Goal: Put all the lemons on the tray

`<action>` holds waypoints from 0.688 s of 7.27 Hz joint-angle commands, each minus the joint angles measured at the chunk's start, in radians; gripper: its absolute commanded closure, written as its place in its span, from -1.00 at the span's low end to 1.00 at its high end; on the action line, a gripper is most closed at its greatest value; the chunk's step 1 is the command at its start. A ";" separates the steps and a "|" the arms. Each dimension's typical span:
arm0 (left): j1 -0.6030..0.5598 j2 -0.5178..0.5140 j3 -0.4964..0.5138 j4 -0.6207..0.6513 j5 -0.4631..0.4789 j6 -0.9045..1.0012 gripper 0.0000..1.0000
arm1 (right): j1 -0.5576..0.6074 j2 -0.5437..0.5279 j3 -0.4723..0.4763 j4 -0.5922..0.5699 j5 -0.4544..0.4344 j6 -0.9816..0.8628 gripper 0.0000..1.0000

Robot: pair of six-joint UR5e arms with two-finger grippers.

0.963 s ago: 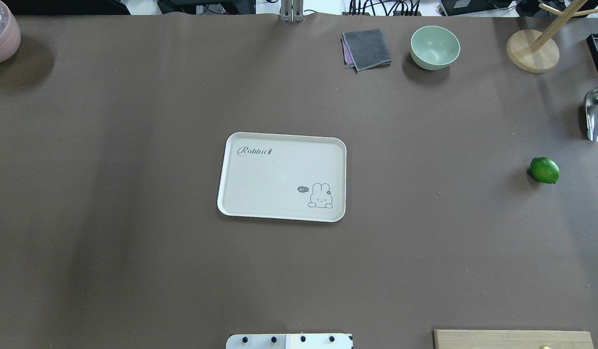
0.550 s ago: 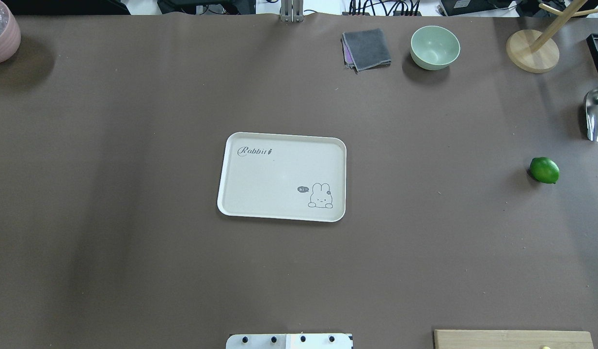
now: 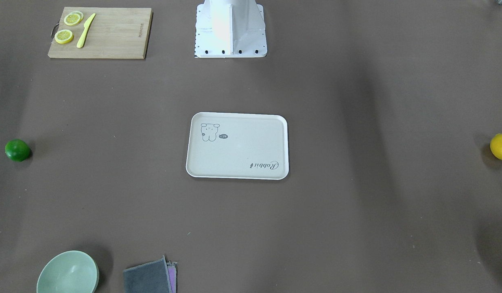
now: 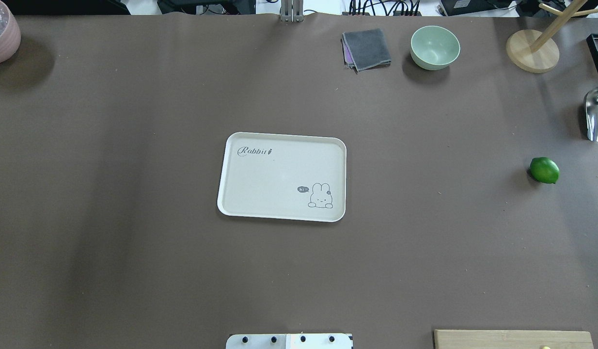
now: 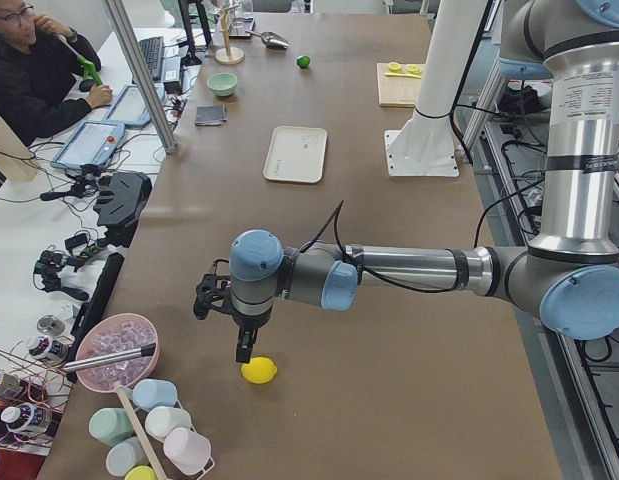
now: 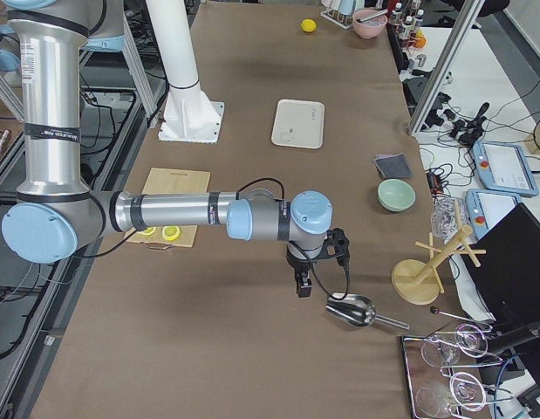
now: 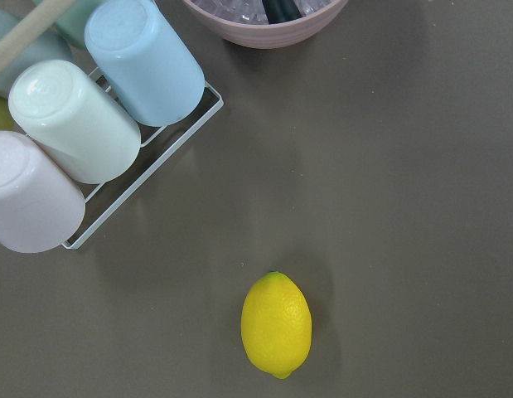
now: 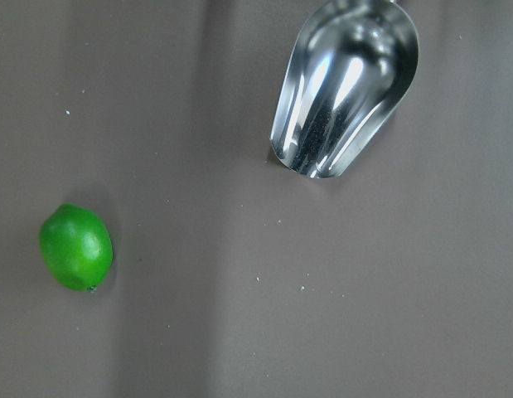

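The cream tray (image 4: 279,179) with the rabbit print lies mid-table with nothing on it; it also shows in the front view (image 3: 243,142). The green lemon (image 4: 544,170) lies far to its right on the table, and shows in the right wrist view (image 8: 76,247). The yellow lemon (image 7: 277,324) lies at the table's left end (image 3: 501,147). My left gripper (image 5: 244,350) hangs high above the table, near the yellow lemon (image 5: 258,370). My right gripper (image 6: 300,286) hangs near the scoop. I cannot tell whether either gripper is open or shut.
A metal scoop (image 8: 343,91) lies close to the green lemon. A rack of cups (image 7: 74,124) and a pink bowl of ice (image 7: 264,12) stand near the yellow lemon. A cutting board (image 3: 99,32) with lemon slices, a green bowl (image 4: 434,47), a grey cloth (image 4: 367,48) and a wooden stand (image 4: 531,51) lie at the edges.
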State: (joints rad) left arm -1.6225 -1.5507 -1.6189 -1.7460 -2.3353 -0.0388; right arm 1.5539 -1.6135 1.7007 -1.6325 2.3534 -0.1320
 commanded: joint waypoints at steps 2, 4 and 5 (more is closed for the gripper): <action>0.001 -0.005 0.148 -0.201 -0.130 -0.001 -0.96 | -0.053 0.046 0.008 0.000 0.015 0.103 -1.00; 0.009 -0.014 0.310 -0.434 -0.125 -0.009 -0.96 | -0.078 0.047 0.008 0.002 0.024 0.173 -1.00; 0.010 -0.025 0.323 -0.432 -0.122 -0.018 -0.96 | -0.080 0.058 0.008 0.002 0.043 0.173 -1.00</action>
State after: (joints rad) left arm -1.6142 -1.5668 -1.3389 -2.1303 -2.4605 -0.0475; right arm 1.4820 -1.5650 1.7065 -1.6312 2.3803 0.0252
